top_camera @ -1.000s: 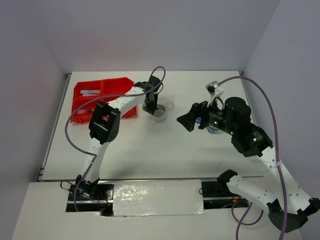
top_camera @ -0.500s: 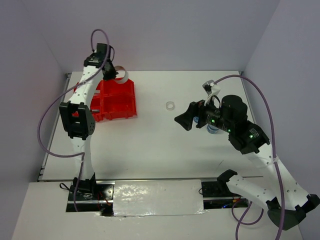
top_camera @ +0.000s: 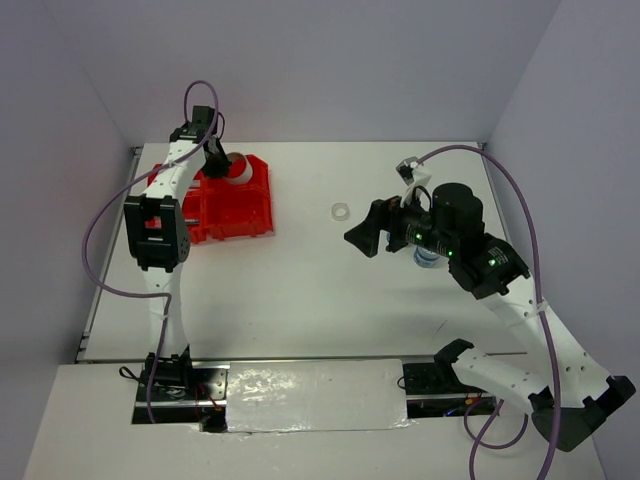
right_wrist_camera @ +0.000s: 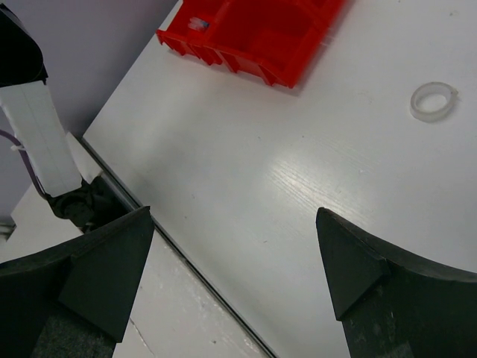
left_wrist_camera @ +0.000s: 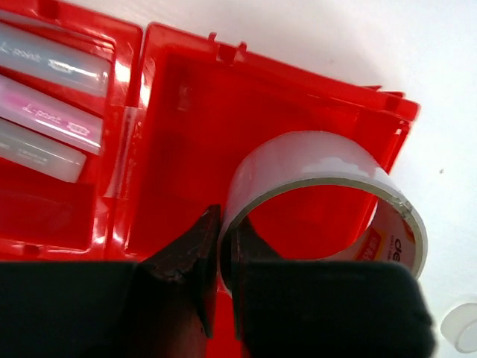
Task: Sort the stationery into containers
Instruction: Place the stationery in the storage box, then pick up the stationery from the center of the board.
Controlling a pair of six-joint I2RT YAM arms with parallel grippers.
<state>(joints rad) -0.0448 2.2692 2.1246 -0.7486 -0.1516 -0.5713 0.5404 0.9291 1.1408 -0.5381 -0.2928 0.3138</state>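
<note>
The left gripper [left_wrist_camera: 221, 250] pinches the wall of the grey tape [left_wrist_camera: 320, 194] between its two fingers, one inside the ring and one outside, so the ring hangs on its edge and cannot roll away. It is held above the far right compartment of the red bin [left_wrist_camera: 186, 112], and I think the purpose is to drop it there. This compartment looks empty, while the neighbouring one has pale sticks [left_wrist_camera: 45, 97] lying side by side. Part of the ring reaches past the bin's rim, so in my judgement a release here could catch the wall. In the top view the left arm is stretched far from its base toward the far left corner, with the wrist turned down over the bin [top_camera: 245, 210]. The right gripper [right_wrist_camera: 232, 216] holds nothing; its jaws stand wide apart. This arm is bent at the elbow and raised above the table [top_camera: 300, 300], the gripper pointing left. A small clear ring [top_camera: 341, 211] lies on the table, well apart from the bin, and a blue-white tub [top_camera: 426, 258] shows partly under the right arm. Both are not sorted yet.
</note>
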